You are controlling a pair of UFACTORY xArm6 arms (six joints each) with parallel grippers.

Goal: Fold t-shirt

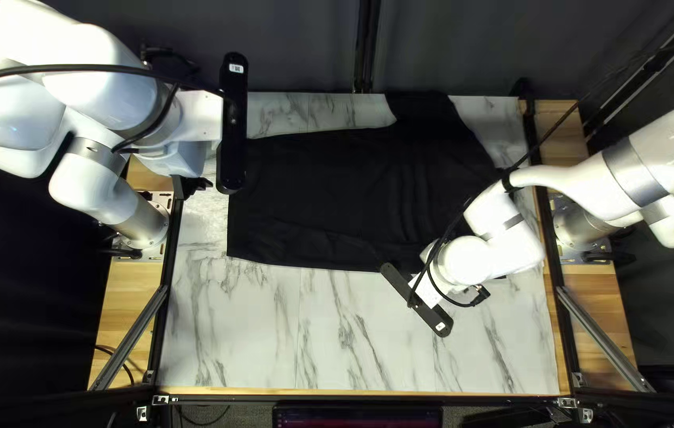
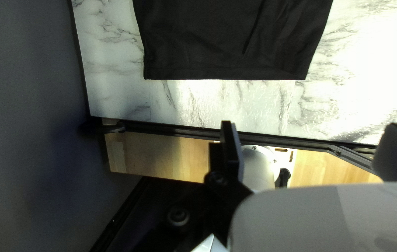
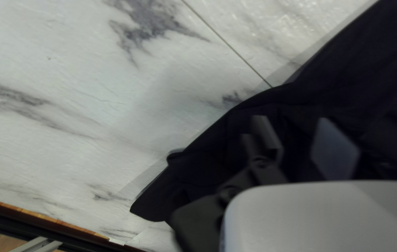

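"Right gripper (image 1: 430, 252) first, since it's closest to us. Got anything?"

"Nope. Its fingers stand moderately apart with nothing pinched. It's over the T-shirt's near edge, toward the right, dark cloth under it. Can't tell if the tips touch the fabric, tbh."

"And the T-shirt (image 1: 337, 190) itself?"

"Black, laid out across the middle of the marble-look tabletop (image 1: 353, 341), a stretch of which shows on the near side. Straight hem at the left, some soft wrinkles, and the near right part is hidden under the right arm (image 1: 503, 238)."

"Left gripper (image 1: 198, 185)?"

"Bit farther back, raised by the left edge, just off the hem. Fingers spread wide, holding nothing. Its own wrist view has the hem well ahead of the fingers, with tabletop between."

"Anything farther out?"

"Yeah, a sleeve (image 1: 428, 105) sticks out at the far right, reaching the far edge of the table. Dark curtain (image 1: 297, 47) behind all that."
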